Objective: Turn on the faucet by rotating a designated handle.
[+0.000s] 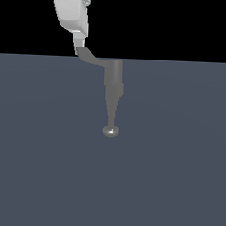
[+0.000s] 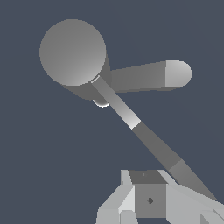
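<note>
In the exterior view my white, blocky gripper (image 1: 79, 42) hangs in the upper left of the frame, its pale tip meeting the outer end of the thin flat grey lever handle (image 1: 91, 58); that handle slants down toward the exterior view's right and joins the top of the small matte grey metal faucet (image 1: 113, 80), which stands just above the centre of the frame on the flat slate-blue floor (image 1: 177, 173). From the faucet's cylindrical body the long tapering stem (image 1: 111, 112) runs down the frame to a shiny rounded foot near the centre.

In the wrist view I see the round top of the faucet (image 2: 72, 51) in the upper left of the frame; the spout (image 2: 151, 76) reaches toward the right edge; the handle (image 2: 148, 138) crosses diagonally to the lower right, passing beside my gripper (image 2: 151, 199) at the bottom edge; whether my jaws are wide or narrow, I cannot tell; nor whether I touch the lever.
</note>
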Robot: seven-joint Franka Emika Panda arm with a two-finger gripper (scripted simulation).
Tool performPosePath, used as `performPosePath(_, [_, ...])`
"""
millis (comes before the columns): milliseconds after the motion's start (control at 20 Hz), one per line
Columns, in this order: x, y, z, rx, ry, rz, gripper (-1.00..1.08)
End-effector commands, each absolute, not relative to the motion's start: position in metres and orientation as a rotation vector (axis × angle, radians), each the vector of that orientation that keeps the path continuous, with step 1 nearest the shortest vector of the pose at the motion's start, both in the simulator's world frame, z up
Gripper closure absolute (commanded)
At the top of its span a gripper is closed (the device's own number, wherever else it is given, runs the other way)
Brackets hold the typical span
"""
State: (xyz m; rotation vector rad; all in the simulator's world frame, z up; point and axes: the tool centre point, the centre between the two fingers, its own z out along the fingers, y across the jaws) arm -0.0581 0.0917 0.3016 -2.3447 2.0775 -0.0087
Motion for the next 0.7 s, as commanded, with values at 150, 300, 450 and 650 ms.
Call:
performPosePath(150, [-0.072, 0.070, 0.300, -2.338, 2.092, -0.004, 1.08])
performPosePath(300, [-0.080, 0.060, 0.300, -2.339, 2.093, -0.003, 1.08])
performPosePath(450, [-0.087, 0.051, 0.300, -2.339, 2.093, -0.002, 1.08])
performPosePath(650, [-0.098, 0.039, 0.299, -2.340, 2.095, -0.001, 1.08])
